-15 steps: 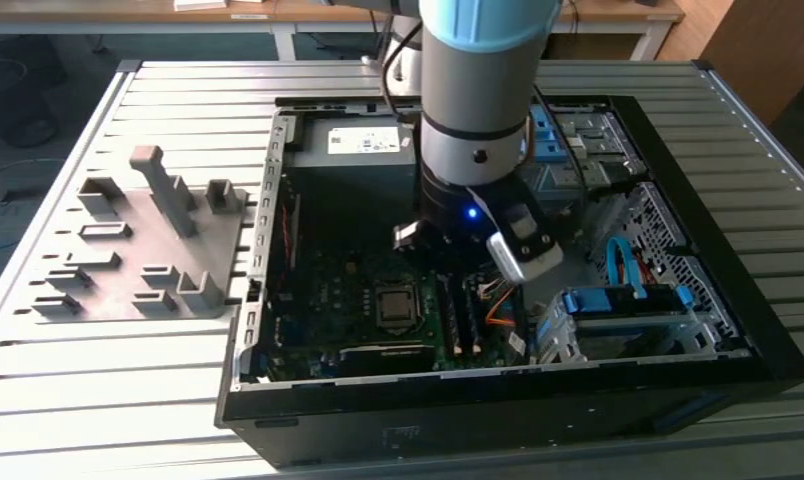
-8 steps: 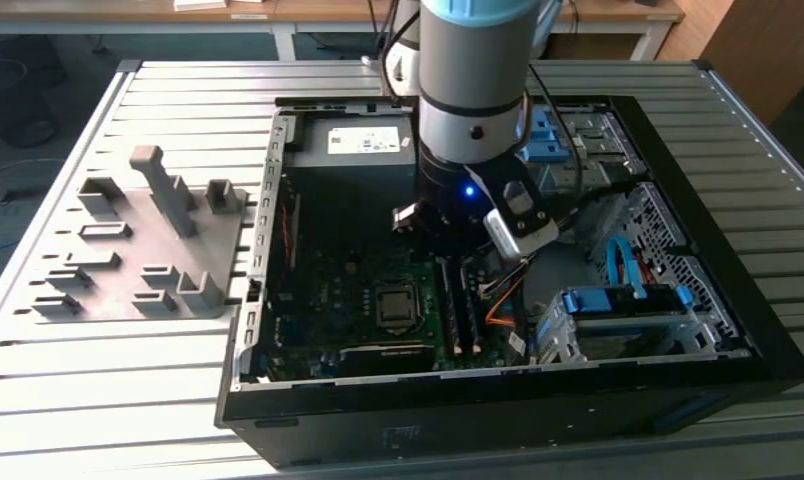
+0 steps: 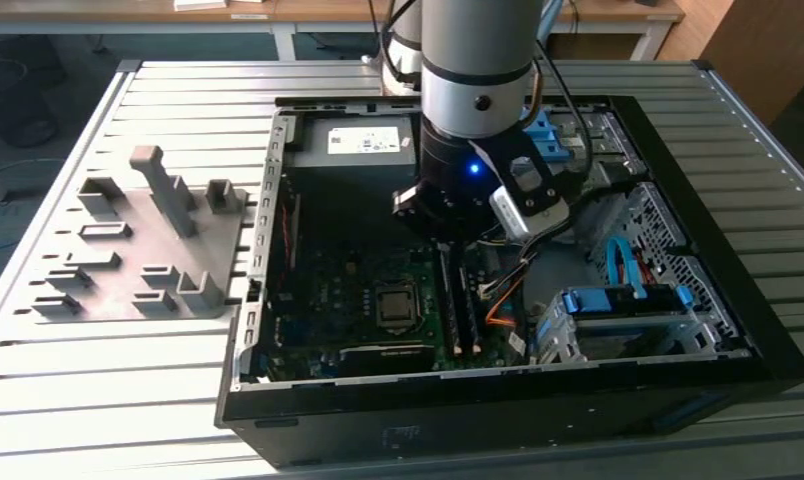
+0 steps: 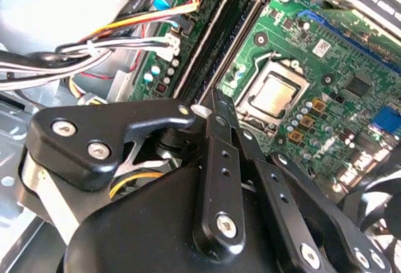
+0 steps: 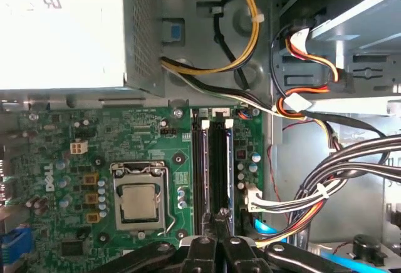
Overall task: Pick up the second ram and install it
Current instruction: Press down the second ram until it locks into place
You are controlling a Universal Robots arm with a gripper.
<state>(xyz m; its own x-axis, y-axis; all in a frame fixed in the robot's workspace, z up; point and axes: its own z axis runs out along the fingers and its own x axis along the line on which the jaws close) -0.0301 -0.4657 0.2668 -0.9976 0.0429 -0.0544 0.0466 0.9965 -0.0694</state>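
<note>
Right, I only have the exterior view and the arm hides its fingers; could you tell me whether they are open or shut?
Observer: Shut. In the second wrist view the fingers are pressed together.
Operator: Thank you. Where do the tips sit?
Observer: In the first wrist view they are over the two slots, at the end away from the white latches.
Operator: Are the wires close to them?
Observer: The wires lie beside the slots, apart from the fingers.
</note>
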